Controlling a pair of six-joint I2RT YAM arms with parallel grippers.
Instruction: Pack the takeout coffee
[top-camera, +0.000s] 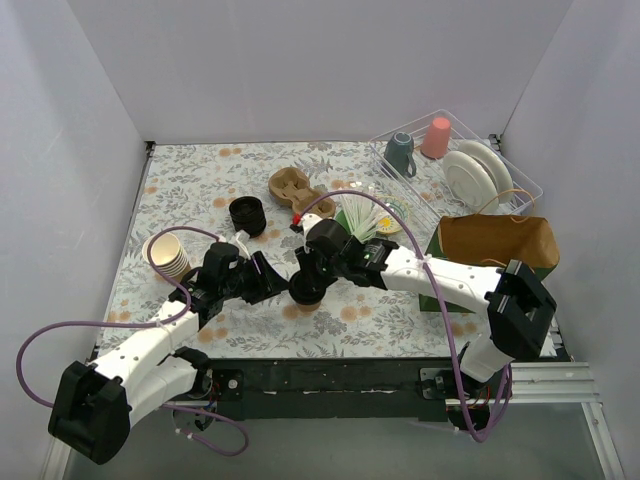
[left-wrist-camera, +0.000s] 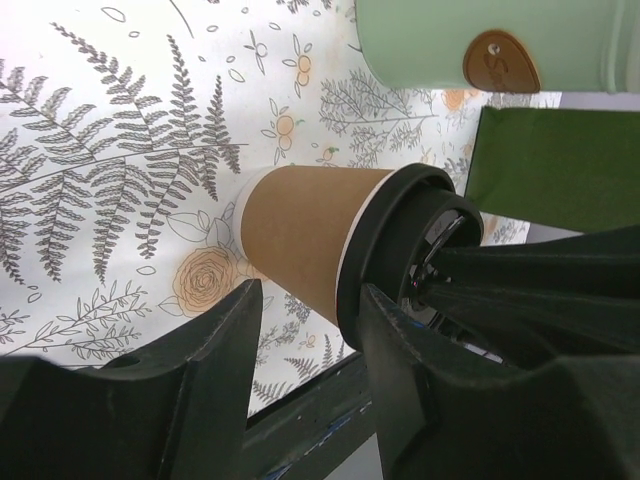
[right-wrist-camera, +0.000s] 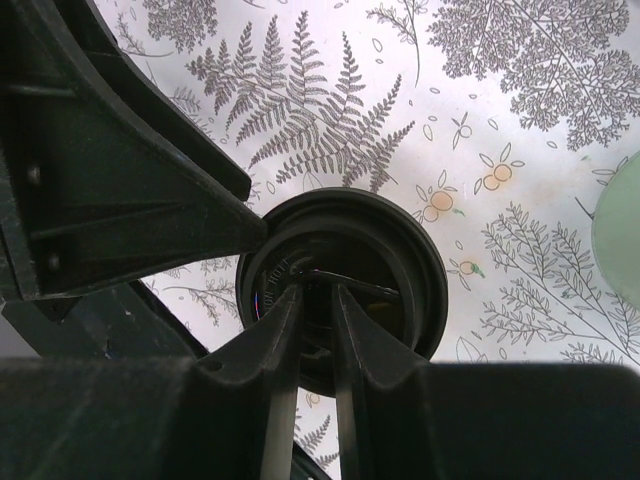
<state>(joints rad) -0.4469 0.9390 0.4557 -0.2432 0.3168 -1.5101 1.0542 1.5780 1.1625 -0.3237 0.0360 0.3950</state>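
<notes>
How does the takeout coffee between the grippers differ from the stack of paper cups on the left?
The takeout coffee wears a black lid; the cup stack is open-mouthed, with no lid. The takeout coffee is a single cup standing upright; the cup stack is several nested cups standing upright. The takeout coffee sits near the front middle; the cup stack lies toward the left edge. Both are brownish paper cups.
</notes>
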